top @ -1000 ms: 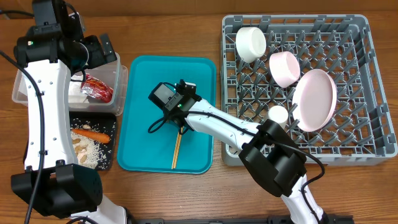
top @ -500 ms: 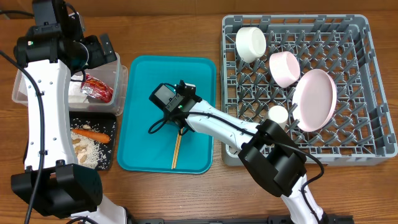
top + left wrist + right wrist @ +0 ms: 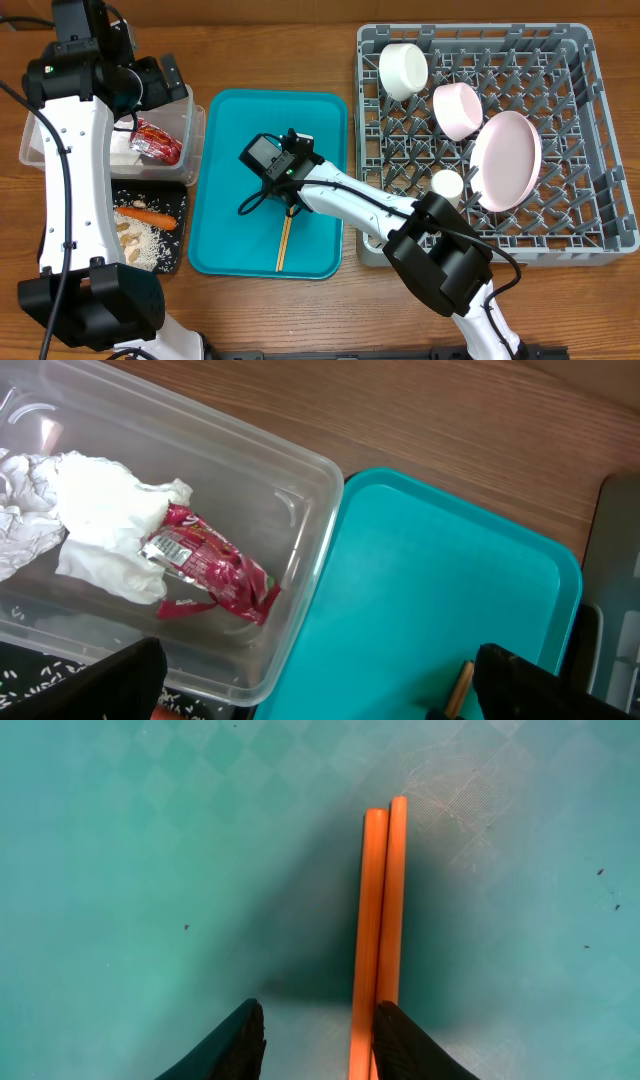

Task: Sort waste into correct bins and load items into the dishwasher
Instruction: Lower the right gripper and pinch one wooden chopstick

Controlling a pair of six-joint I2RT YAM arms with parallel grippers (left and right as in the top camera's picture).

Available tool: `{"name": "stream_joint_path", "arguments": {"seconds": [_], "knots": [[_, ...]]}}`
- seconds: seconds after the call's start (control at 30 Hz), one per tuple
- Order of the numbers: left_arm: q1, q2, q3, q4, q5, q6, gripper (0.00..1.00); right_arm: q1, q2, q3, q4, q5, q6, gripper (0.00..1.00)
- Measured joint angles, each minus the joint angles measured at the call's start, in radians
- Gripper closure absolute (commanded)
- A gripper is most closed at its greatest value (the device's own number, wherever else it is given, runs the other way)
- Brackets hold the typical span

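The right gripper (image 3: 318, 1035) sits low over the teal tray (image 3: 120, 840), jaws partly apart astride the chopsticks (image 3: 380, 900) lying on it (not clamped). The left gripper (image 3: 315, 685) hangs wide open, empty, above the clear tub (image 3: 322, 470) holding napkin (image 3: 100, 520) and red wrapper (image 3: 215, 565).

Chopsticks (image 3: 368, 920) — near ends off the right wrist view's bottom edge

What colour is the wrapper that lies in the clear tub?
The wrapper is red with some white print; the left wrist view shows it best.
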Motion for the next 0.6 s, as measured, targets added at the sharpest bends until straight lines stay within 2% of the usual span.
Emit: {"name": "stream_joint_path", "arguments": {"seconds": [0.6], "knots": [[0.0,0.0,0.0,0.0,0.0,0.0,0.0,0.003,-0.006,-0.032,0.035,-0.018,0.0,0.61]]}}
